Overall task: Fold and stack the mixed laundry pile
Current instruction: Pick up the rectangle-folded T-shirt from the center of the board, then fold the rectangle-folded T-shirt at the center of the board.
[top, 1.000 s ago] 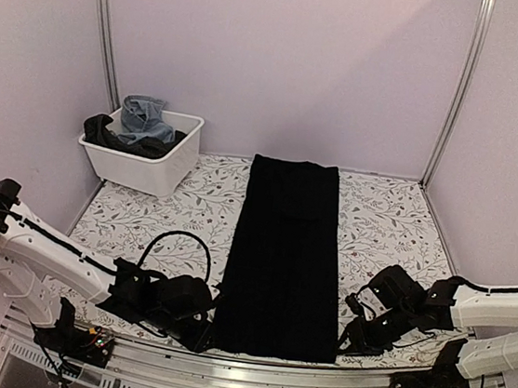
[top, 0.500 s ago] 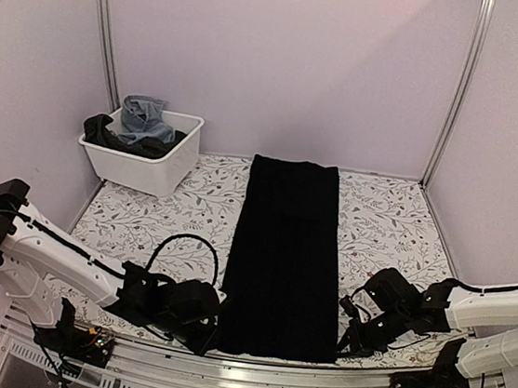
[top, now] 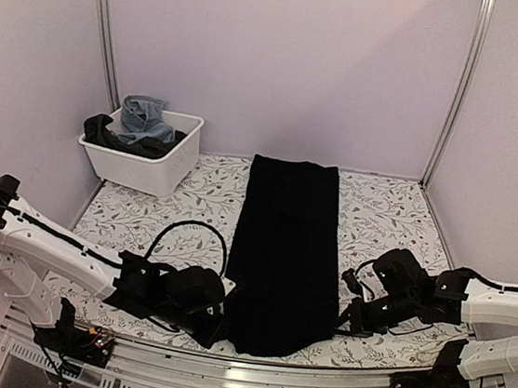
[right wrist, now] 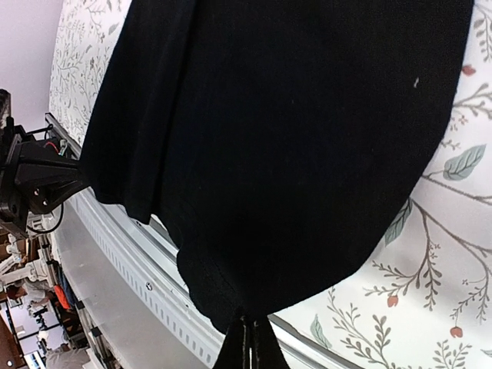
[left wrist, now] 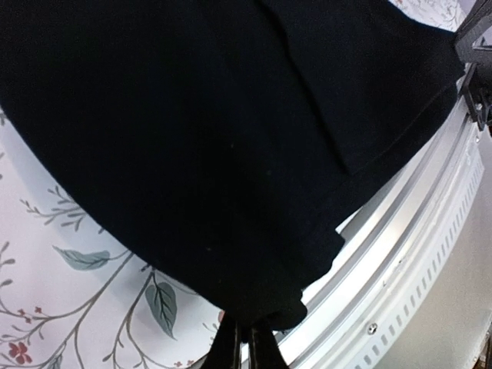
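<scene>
Am pinching near corners of black cloth (top: 286,244), my left gripper (left wrist: 244,342) and right gripper (right wrist: 247,330) both pressed tight. Bite looking thin; corner may be slipping out during lift.

pale lilac walls (top: 284,56) close in the table (top: 392,219) on three sides, a metal post (top: 108,36) in each back corner. the table's cover (top: 192,207) is white with grey leaf print. a metal rail (top: 313,380) edges its near side.
</scene>
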`<state>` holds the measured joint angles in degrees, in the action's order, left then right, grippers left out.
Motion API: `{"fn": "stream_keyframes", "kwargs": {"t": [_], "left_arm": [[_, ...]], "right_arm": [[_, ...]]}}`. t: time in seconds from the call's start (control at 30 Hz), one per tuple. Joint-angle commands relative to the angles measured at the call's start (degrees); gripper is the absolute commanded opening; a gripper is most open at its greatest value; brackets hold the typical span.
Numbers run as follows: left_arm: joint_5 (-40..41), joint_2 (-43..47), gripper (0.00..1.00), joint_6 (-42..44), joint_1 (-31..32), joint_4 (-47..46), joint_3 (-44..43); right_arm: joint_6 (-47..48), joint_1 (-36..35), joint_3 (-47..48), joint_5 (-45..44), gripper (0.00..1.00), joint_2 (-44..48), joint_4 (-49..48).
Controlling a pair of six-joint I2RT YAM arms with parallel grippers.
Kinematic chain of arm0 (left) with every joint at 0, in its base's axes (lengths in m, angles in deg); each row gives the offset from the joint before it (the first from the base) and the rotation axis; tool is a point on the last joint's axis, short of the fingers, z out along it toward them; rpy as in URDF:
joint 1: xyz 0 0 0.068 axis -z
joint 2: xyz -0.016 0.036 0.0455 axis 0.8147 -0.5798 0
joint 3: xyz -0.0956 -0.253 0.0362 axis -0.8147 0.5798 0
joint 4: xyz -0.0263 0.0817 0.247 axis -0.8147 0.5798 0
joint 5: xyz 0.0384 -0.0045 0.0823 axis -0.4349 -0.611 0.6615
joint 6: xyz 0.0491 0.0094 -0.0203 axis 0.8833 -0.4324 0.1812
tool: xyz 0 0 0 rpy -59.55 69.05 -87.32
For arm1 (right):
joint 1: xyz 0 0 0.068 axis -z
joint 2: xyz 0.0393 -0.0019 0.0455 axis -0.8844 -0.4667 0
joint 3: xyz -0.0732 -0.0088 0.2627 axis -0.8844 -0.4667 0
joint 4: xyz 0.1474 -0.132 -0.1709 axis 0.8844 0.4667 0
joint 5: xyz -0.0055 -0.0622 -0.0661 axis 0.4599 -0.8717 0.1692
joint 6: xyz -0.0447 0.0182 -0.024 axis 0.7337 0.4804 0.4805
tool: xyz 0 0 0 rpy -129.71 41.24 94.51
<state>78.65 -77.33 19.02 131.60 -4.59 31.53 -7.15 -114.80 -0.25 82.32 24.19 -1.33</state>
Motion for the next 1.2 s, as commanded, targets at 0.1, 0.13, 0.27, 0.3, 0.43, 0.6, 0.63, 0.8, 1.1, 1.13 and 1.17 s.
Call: {"fn": "stream_keyframes", "kwargs": {"t": [0.1,0.13,0.27,0.3,0.43,0.6,0.63,0.8,1.1,1.13,1.17], "left_arm": [[1.26,1.10,0.00,5.83,-6.30,-1.02,-3.60],[1.13,1.17,0.00,6.44,-7.34,-1.24,-3.83],[0.30,1.08,0.00,9.03,-13.63,-3.21,-4.78],[0.08,0.71,0.00,9.88,-15.01,-3.97,-5.42],[-0.78,-2.57,0.00,13.69,-20.44,-5.93,-8.51],[-2.14,-9.59,0.00,17.47,-26.14,-8.67,-14.05],[-2.19,-10.94,0.00,18.05,-27.08,-8.98,-15.39],[-1.55,-17.14,0.00,20.83,-31.47,-8.72,-22.45],[-3.31,-25.29,0.00,23.43,-38.57,-9.75,-31.49],[-3.82,-25.99,0.00,23.62,-39.12,-9.93,-32.33],[-4.20,-27.02,0.00,23.79,-39.61,-10.04,-33.27]], "right_arm": [[4.66,3.11,6.81,-5.85,0.00,-3.12,-0.19],[5.75,4.38,7.28,-6.01,0.00,-3.47,-0.59],[9.51,10.22,9.83,-6.32,0.00,-5.23,-2.72],[10.63,11.54,10.62,-6.22,0.00,-6.39,-3.35],[14.87,16.78,14.28,-5.78,0.00,-10.88,-6.60],[19.17,22.51,19.21,-4.09,0.00,-18.46,-11.70],[19.94,23.50,20.45,-3.82,0.00,-20.86,-12.39],[21.97,28.81,25.23,-2.33,0.00,-28.81,-17.28],[24.75,33.53,34.94,0.41,0.00,-41.76,-19.99],[24.99,33.91,35.82,0.52,0.00,-42.46,-20.12],[25.22,34.29,36.93,0.68,0.00,-43.40,-20.34]]}}
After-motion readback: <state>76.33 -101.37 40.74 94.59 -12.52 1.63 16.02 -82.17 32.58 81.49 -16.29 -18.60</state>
